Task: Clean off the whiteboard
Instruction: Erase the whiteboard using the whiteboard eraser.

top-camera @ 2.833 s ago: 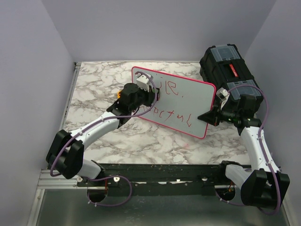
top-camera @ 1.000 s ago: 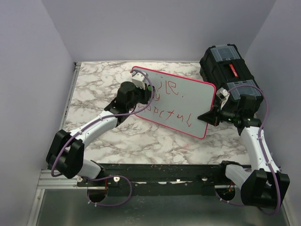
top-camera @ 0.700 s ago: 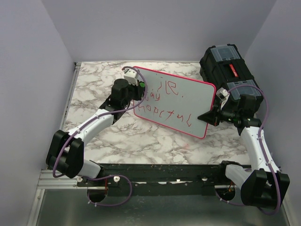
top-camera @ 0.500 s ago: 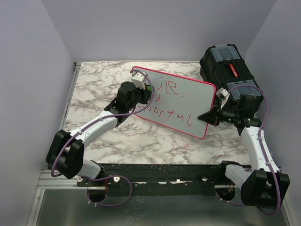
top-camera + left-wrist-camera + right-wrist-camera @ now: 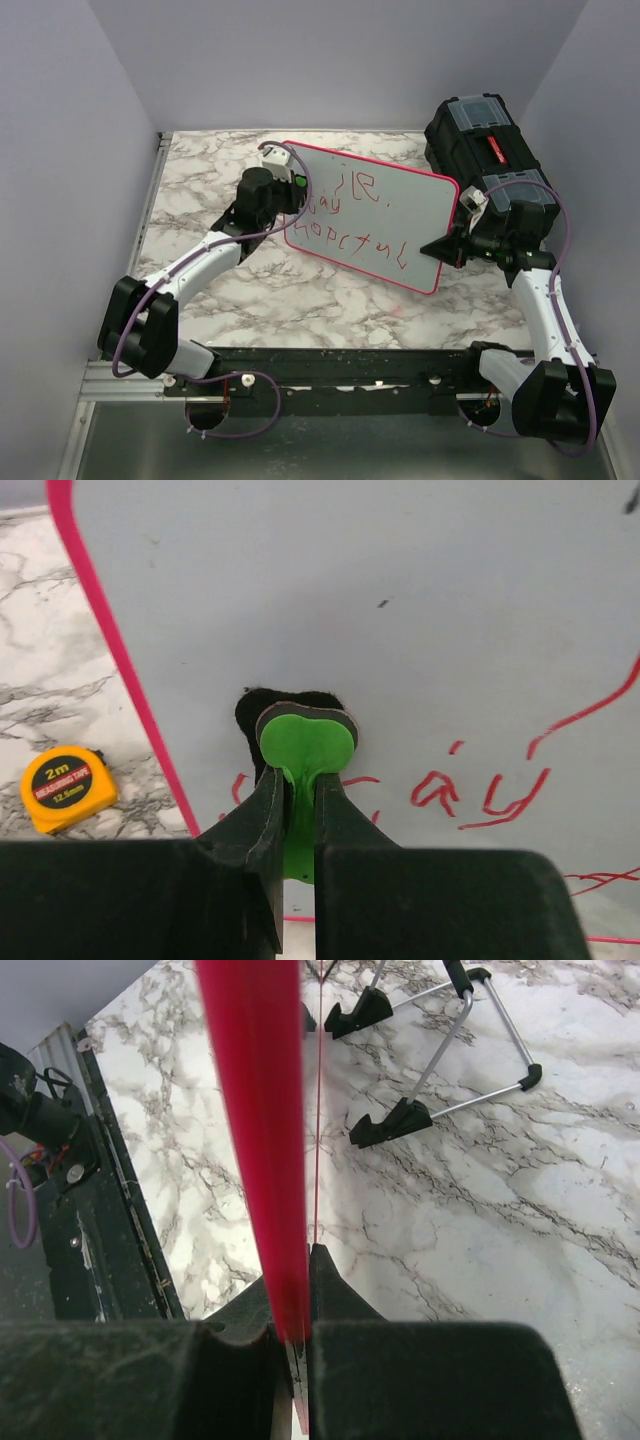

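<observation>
The whiteboard (image 5: 395, 205), white with a pink-red rim, stands tilted on the marble table with red lettering (image 5: 358, 238) across it. My left gripper (image 5: 284, 180) is at the board's left edge, about halfway down, shut on a green eraser (image 5: 305, 742). The eraser's black pad is pressed against the white surface, just above the red letters (image 5: 480, 795). In the left wrist view that gripper (image 5: 297, 785) pinches the eraser's green stem. My right gripper (image 5: 446, 244) is shut on the board's right rim (image 5: 255, 1110), which runs straight up from between the fingers of the gripper (image 5: 297, 1280).
A black toolbox (image 5: 487, 150) stands at the back right, close behind my right arm. A yellow tape measure (image 5: 68, 788) lies on the marble left of the board. The board's wire stand with black feet (image 5: 400, 1120) rests behind it.
My left gripper has been sweeping the eraser back and forth over the board's left part. Since half a second ago it has moved left and back, uncovering letters. The right arm has not moved.
</observation>
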`<state>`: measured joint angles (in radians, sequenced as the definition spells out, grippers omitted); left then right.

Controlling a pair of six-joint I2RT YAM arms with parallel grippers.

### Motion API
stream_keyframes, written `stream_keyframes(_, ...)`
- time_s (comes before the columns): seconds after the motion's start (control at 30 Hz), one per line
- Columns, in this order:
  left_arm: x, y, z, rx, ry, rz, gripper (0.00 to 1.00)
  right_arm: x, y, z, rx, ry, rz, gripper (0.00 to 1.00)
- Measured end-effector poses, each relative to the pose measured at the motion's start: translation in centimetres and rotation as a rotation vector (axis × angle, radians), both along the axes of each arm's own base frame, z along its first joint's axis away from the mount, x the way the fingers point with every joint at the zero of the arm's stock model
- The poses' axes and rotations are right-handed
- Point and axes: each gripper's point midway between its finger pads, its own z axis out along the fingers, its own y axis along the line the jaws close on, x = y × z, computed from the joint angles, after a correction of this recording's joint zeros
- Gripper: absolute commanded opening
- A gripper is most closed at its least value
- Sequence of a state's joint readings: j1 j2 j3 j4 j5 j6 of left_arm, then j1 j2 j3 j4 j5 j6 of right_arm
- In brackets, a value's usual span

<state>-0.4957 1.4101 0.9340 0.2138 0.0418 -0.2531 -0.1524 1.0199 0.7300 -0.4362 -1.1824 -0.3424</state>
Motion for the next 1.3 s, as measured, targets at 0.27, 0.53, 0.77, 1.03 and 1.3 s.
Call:
stream_keyframes(0.27,-0.3,0.0,-0.6,0.014,0.021,-0.002,0.0,0.0,0.0,0.0,-0.001,-0.002,0.001,0.01)
stream_keyframes(0.53,-3.5,-4.7,-0.8,0.021,0.024,-0.126,0.0,0.0,0.0,0.0,0.0,0.001,-0.001,0.01)
stream_keyframes(0.77,-2.3,-3.2,-1.3,0.046,0.028,-0.089,0.0,0.1,-0.1,-0.1,-0.003,0.004,-0.006,0.01)
stream_keyframes(1.03,-0.3,0.0,-1.6,0.057,0.036,-0.006,0.0,0.1,-0.1,-0.1,-0.004,0.002,-0.005,0.01)
stream_keyframes(1.3,-2.8,-3.7,-1.7,0.064,0.035,-0.098,0.0,0.1,-0.1,-0.1,-0.004,0.003,-0.006,0.01)
